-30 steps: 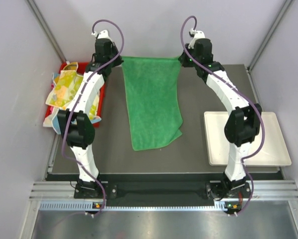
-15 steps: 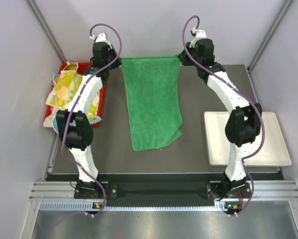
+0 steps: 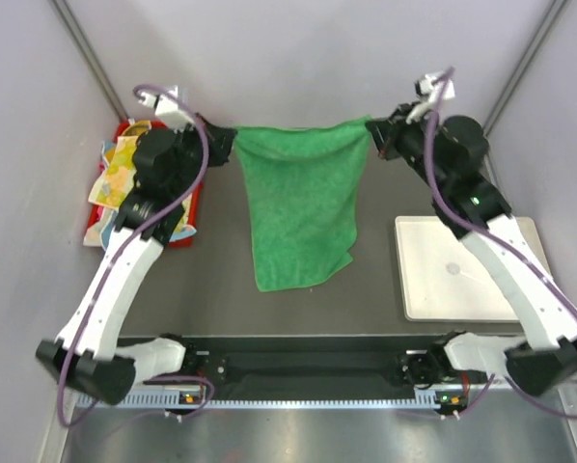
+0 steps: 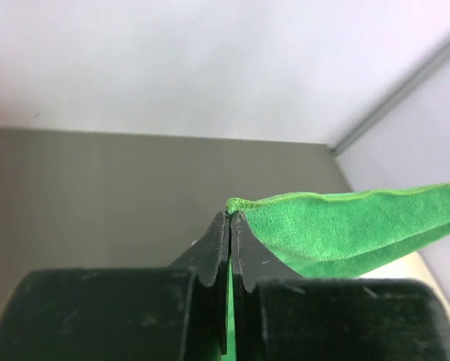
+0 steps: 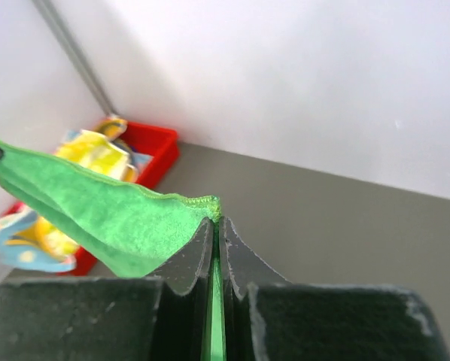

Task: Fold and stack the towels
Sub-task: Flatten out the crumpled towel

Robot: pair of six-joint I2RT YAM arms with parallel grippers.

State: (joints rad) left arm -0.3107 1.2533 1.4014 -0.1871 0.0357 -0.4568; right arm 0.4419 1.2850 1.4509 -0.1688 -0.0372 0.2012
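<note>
Pale grey walls close in a dark grey table (image 3: 221,299), with the two arms reaching from its near edge toward the back. Between them hangs a green towel (image 3: 303,207), held up by its two upper corners.

From above, the left gripper (image 3: 229,145) pinches the towel's upper left corner and the right gripper (image 3: 375,135) pinches the upper right one. The top hem runs between them and sags a little in the middle. The cloth falls from there toward the near side of the table, narrowing slightly on the way down, and its lower right corner is bunched up. Whether the bottom edge rests on the table cannot be told from this view.

The left wrist camera shows the left gripper (image 4: 230,218) with its black fingers pressed together on a thin layer of the green towel (image 4: 345,226), whose hem leads off to the right. The right wrist camera shows the right gripper (image 5: 214,222) clamped the same way, with a green sliver between its fingers and the green towel (image 5: 112,218) stretching off to the left.

A red bin (image 3: 180,239) sits at the table's left edge, well apart from the hanging cloth. Several patterned towels (image 3: 124,178) in yellow, orange and light blue are heaped in it and spill over its rim. A white tray (image 3: 481,289) lies flat on the right side of the table.
</note>
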